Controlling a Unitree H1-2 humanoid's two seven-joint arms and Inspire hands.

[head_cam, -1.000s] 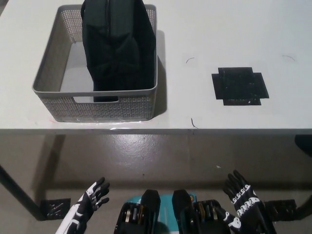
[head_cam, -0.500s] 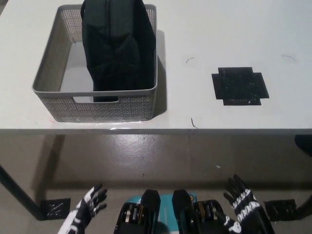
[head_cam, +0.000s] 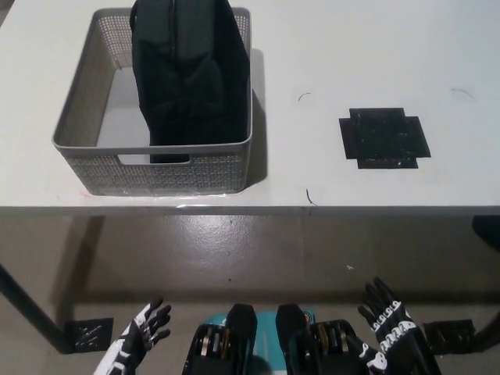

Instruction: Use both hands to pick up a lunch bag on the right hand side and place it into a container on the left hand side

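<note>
The black lunch bag (head_cam: 187,74) is standing upright inside the grey perforated container (head_cam: 86,148), filling the right part of it and rising well above the rim, with its right side pressing against the container's right wall. The left part of the container is showing bare floor. A handle slot in the container's near wall is lying just below the bag's lower edge.

The container is sitting on the left part of the white counter (head_cam: 328,47), close to the near edge. To its right, well apart, a black cross-shaped tape patch (head_cam: 383,137) is lying flat on the counter. A few thin dark marks are showing on the surface between the container and the patch, and one near the far right.

Both hands are hanging below the counter edge, over the grey floor (head_cam: 234,250), well apart from the bag and the container. The left robot hand (head_cam: 144,334) is showing at the lower left, released, its fingers spread and holding nothing. The right robot hand (head_cam: 391,328) is showing at the lower right, likewise released with fingers apart and nothing in it. A black tape patch (head_cam: 87,334) is lying on the floor just left of the left robot hand.
</note>
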